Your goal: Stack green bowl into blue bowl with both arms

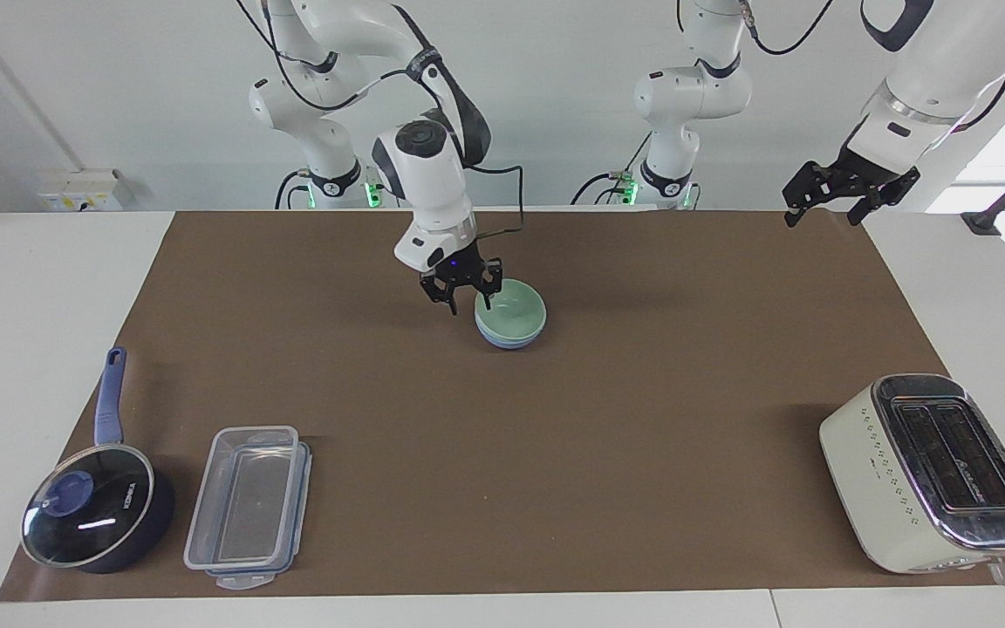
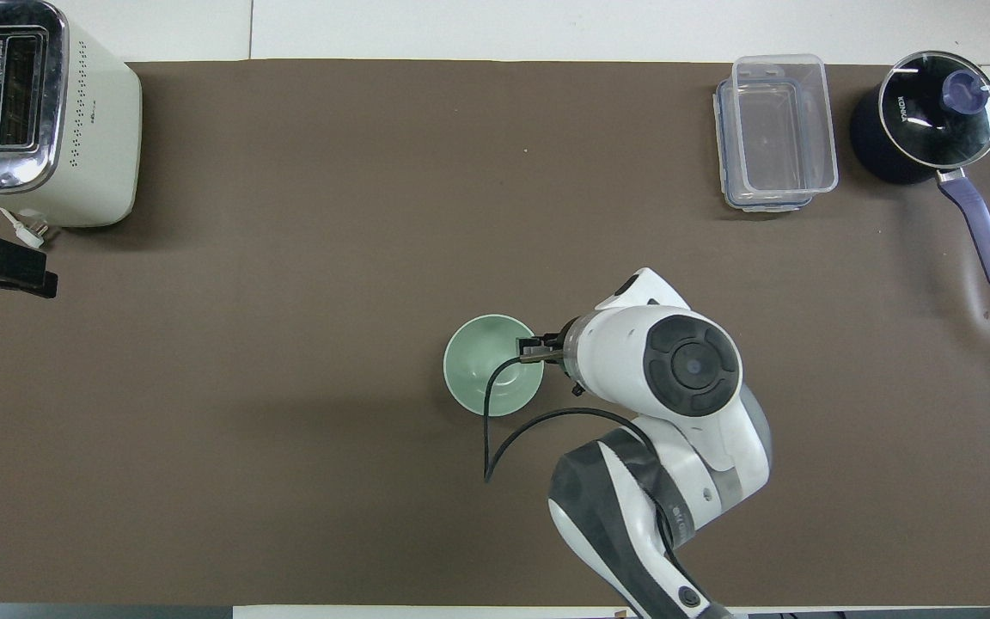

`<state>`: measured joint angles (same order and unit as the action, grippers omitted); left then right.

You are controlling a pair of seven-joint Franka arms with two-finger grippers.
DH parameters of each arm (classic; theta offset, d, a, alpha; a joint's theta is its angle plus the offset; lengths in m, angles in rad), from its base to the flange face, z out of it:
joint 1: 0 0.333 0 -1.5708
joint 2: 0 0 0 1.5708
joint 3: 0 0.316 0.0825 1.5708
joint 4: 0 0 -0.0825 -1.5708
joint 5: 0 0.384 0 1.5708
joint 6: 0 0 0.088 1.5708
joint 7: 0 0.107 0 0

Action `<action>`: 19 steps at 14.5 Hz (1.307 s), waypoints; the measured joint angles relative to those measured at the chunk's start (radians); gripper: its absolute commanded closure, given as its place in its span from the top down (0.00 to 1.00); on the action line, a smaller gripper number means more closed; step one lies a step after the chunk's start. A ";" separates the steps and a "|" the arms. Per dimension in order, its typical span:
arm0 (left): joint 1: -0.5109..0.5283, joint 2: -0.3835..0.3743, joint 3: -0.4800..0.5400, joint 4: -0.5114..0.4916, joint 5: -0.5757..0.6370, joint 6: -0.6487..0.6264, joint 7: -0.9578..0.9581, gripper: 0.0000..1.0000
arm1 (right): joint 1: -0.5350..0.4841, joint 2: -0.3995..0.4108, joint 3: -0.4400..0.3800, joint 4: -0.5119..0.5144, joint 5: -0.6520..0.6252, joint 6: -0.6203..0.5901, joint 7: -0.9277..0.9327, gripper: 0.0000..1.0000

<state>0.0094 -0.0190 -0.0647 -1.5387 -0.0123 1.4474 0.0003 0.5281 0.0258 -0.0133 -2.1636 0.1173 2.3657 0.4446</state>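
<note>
- Green bowl (image 1: pixel 511 310) sits nested in blue bowl (image 1: pixel 509 336), so the stacking looks done.
- Right gripper (image 1: pixel 466 296) hangs over the rim, jaws released.
- Left gripper (image 1: pixel 827 202) waits, jaws spread, at its table end.

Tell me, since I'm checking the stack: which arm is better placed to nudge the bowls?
Right. The right gripper, open, hangs at the rim of the green bowl nested in the blue bowl; the left gripper waits over the mat's edge.

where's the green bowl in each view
Facing view: green bowl near the middle, upper half, nested in the blue bowl.
Overhead view: green bowl just below centre; the blue bowl cannot be made out.
Shared landmark: the open right end effector beside its rim.
</note>
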 measured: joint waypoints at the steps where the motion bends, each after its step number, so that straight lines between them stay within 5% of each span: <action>1: 0.000 0.000 0.000 0.000 0.000 0.000 0.000 1.00 | -0.033 -0.030 -0.001 0.002 -0.001 -0.036 -0.003 1.00; 7: 0.000 0.000 0.000 0.000 0.000 0.000 0.000 1.00 | -0.299 -0.177 -0.010 0.004 -0.003 -0.221 -0.104 1.00; 11: 0.000 0.000 0.000 0.000 0.000 0.000 0.000 1.00 | -0.408 -0.174 -0.012 0.094 -0.107 -0.343 -0.122 1.00; 19: 0.000 0.000 0.000 0.000 0.000 0.000 0.000 1.00 | -0.444 -0.107 -0.011 0.369 -0.140 -0.553 -0.213 1.00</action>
<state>0.0094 -0.0190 -0.0647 -1.5387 -0.0123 1.4474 0.0003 0.0844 -0.0814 -0.0246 -1.7949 -0.0230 1.8129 0.2320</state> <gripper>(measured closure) 0.000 0.000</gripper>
